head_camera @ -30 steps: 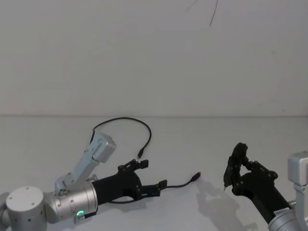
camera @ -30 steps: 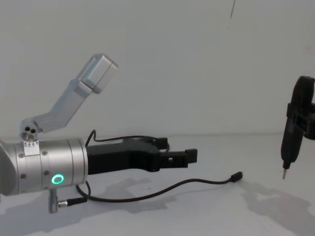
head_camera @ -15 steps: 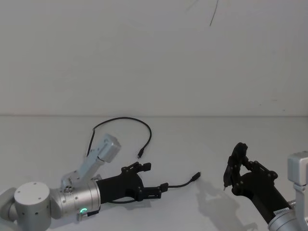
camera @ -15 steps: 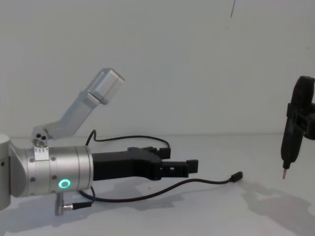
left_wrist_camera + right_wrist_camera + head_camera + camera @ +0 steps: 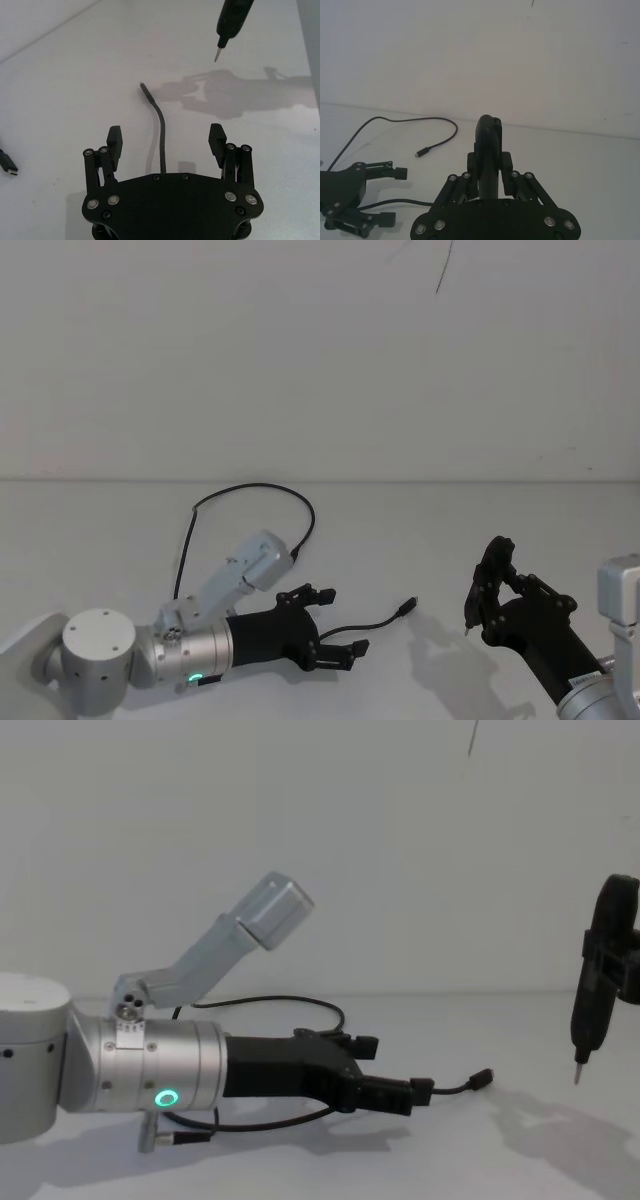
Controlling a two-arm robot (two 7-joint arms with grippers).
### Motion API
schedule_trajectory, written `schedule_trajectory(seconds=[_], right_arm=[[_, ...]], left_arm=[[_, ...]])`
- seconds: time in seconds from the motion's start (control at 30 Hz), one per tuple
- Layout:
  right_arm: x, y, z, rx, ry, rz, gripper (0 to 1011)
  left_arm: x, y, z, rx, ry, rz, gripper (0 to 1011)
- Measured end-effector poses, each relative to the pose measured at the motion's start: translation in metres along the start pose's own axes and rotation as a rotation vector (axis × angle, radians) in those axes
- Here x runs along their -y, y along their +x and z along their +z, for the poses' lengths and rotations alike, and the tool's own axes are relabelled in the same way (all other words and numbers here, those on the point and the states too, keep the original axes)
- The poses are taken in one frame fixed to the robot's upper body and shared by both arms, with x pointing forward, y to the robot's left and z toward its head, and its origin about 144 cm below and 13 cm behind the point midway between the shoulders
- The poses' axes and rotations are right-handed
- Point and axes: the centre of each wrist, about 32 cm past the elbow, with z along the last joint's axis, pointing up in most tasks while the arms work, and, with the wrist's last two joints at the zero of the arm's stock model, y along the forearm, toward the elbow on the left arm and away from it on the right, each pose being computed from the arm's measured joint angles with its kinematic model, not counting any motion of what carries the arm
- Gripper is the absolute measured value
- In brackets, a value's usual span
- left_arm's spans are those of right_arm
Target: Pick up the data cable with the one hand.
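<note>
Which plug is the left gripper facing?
The plug nearest the pen-like tool; its data cable runs between the left gripper's open fingers. The other plug lies aside.

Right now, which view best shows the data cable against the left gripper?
The left wrist view: the data cable runs between the open left gripper's fingers, plug end beyond them. The head and right wrist views show its far loop; the chest view shows it side-on, below the gripper.

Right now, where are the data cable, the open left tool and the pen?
data cable (image 5: 262,486), head view, top of its loop.
left tool (image 5: 165,134), left wrist view, between its fingertips.
pen (image 5: 586,1020), chest view, lower barrel.
</note>
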Motion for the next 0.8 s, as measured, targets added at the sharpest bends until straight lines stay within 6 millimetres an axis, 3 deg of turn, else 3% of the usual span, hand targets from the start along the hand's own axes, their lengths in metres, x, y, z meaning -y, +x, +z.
schedule_trajectory(seconds=[0.5, 0.8], right_arm=[[0.000, 0.000, 0.000, 0.000, 0.000, 0.000, 269], [0.000, 0.000, 0.000, 0.000, 0.000, 0.000, 269]], left_arm=[[0.011, -0.004, 0.009, 0.075, 0.056, 0.022, 993], [0.015, -0.004, 0.010, 0.072, 0.085, 0.032, 773]])
